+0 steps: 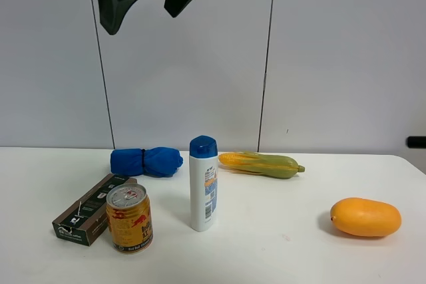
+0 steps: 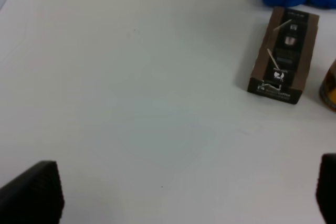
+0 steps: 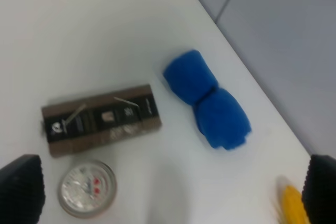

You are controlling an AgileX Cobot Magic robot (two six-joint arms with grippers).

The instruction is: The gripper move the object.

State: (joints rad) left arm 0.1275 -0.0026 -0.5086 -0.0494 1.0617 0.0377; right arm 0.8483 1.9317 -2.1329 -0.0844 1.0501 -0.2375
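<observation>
The object, a short gold-yellow can [image 1: 130, 217] with a red bull logo and a silver top, stands upright near the table's front left. From above, its silver lid [image 3: 86, 188] shows in the right wrist view, beside the brown box. My right gripper [image 1: 143, 19] hangs high above the can, open and holding nothing; in its own view the right gripper [image 3: 170, 192] has its fingertips [image 3: 21, 187] far apart. The left gripper [image 2: 178, 198] is open over bare table, and only a gold sliver of the can [image 2: 331, 85] shows at that frame's edge.
A brown box [image 1: 90, 217] lies just left of the can. Behind are a blue cloth bundle [image 1: 146, 161] and a corn cob [image 1: 261, 164]. A white shampoo bottle [image 1: 203, 184] stands to the can's right, and a mango [image 1: 366, 217] lies far right.
</observation>
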